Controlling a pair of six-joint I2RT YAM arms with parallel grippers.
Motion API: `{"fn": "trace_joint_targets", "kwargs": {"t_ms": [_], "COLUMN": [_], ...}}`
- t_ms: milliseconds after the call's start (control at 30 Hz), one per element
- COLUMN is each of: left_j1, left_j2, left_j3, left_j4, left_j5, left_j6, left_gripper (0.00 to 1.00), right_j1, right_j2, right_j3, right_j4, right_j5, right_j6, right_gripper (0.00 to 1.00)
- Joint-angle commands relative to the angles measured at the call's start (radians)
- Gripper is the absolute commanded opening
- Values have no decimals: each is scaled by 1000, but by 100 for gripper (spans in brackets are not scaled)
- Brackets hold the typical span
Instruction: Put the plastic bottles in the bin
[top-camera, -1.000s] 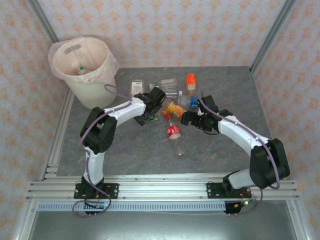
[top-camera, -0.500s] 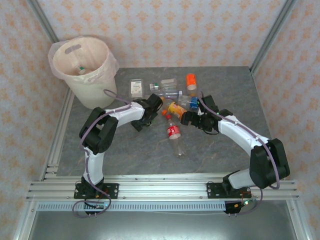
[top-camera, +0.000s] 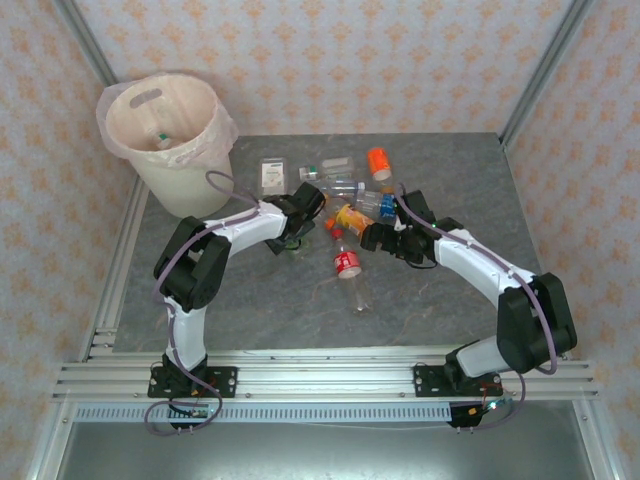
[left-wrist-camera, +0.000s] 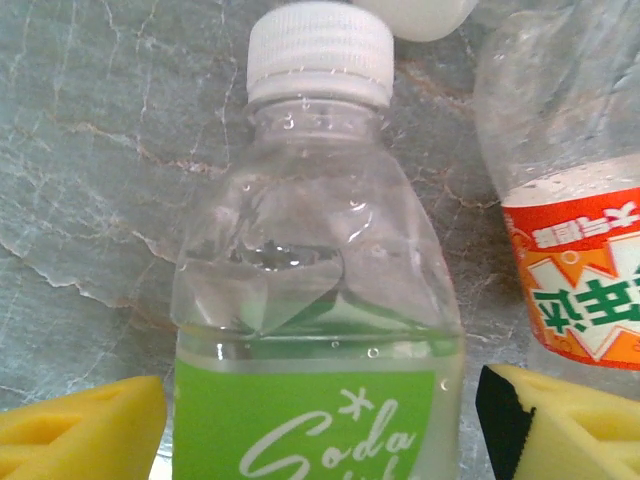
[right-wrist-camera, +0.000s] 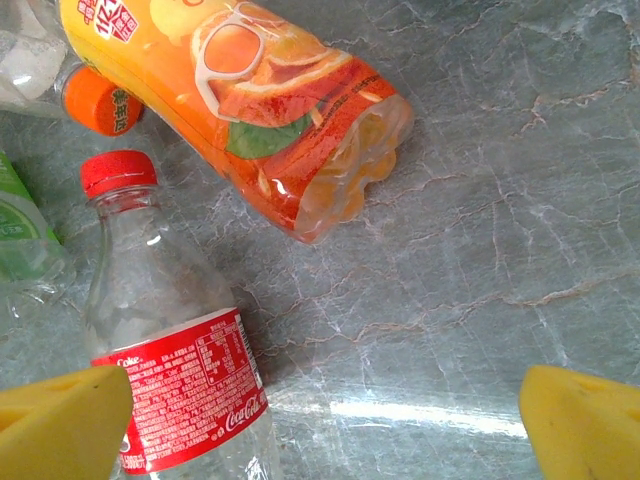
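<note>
A clear bottle with a green "Soda" label and white cap (left-wrist-camera: 315, 300) lies between the yellow pads (left-wrist-camera: 90, 425) of my left gripper (left-wrist-camera: 320, 430), with a thin gap showing on each side. In the top view this gripper (top-camera: 290, 232) is at the left end of the bottle pile. My right gripper (top-camera: 378, 236) stands open over bare table (right-wrist-camera: 325, 430). A red-label cola bottle (right-wrist-camera: 175, 380) lies at its left finger, and an orange-label bottle (right-wrist-camera: 270, 110) lies beyond. The cream bin (top-camera: 170, 140) stands at the far left with one bottle (top-camera: 161, 137) inside.
Several more bottles lie in a cluster at the table's back middle, among them an orange-capped one (top-camera: 381, 162), a blue-label one (top-camera: 386, 203) and a white-label one (top-camera: 272, 176). An orange-and-white label bottle (left-wrist-camera: 575, 290) lies just right of the left gripper. Metal frame posts edge the table.
My left gripper has shifted a little to the left and down around the green-label bottle, and its jaws have narrowed. The right arm has not moved.
</note>
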Motion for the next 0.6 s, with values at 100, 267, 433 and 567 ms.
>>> {"fn": "trace_joint_targets", "kwargs": {"t_ms": [100,267,433,567], "left_j1": [3,-5,-17,-24], "left_j2": [15,16,5,-21], "left_j3": [2,7,17,-4], "left_j4": [-14,0,-21,8], "left_j5": [-53,-62,-103,-112], "left_j6": [69,113,146,171], "left_gripper": [72,57,48,47], "right_j1": [7,7,8,6], "right_j2": [-81,-109,-140,-190], "right_j3": [-41,-51,-72,-120], "right_j4": [62,86,152,257], "right_j5": [2,7,-20,-63], "right_j6": [10,-5,-7,-19], "right_gripper": [99,99,99,99]}}
